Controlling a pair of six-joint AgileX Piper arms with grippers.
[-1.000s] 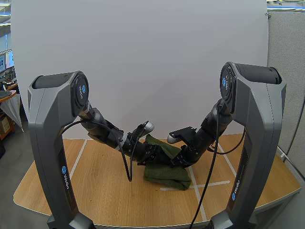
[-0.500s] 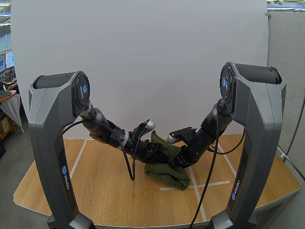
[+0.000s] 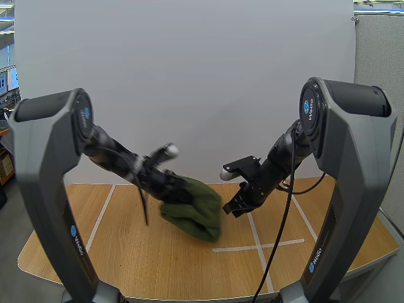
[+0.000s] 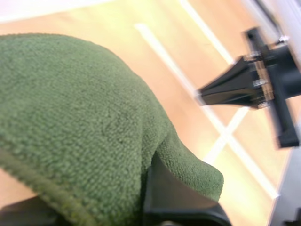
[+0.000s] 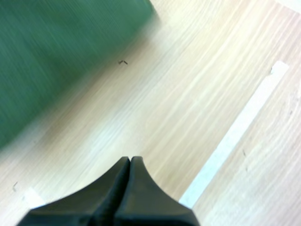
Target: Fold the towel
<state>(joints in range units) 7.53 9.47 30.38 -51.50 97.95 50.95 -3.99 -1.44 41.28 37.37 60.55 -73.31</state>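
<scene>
High view: left arm [image 3: 117, 158] reaches forward and inward, low over the table [image 3: 126, 252]. Left gripper [image 3: 179, 189] is clamped on the green towel [image 3: 196, 203], which hangs bunched off it near table centre. Can't tell if the towel's lower end touches the wood. Right arm [image 3: 281, 161] angles down and inward. Right gripper [image 3: 234, 207] sits just beside the towel, apart from it, near the white tape cross [image 3: 259, 245].

Left wrist view adds: towel draped over one black finger [image 4: 178, 202], right gripper a dark wedge beyond it.

Right wrist view adds: its fingers pressed together on nothing, bare wood and a tape strip [image 5: 235, 136] beneath, towel past the tips.
</scene>
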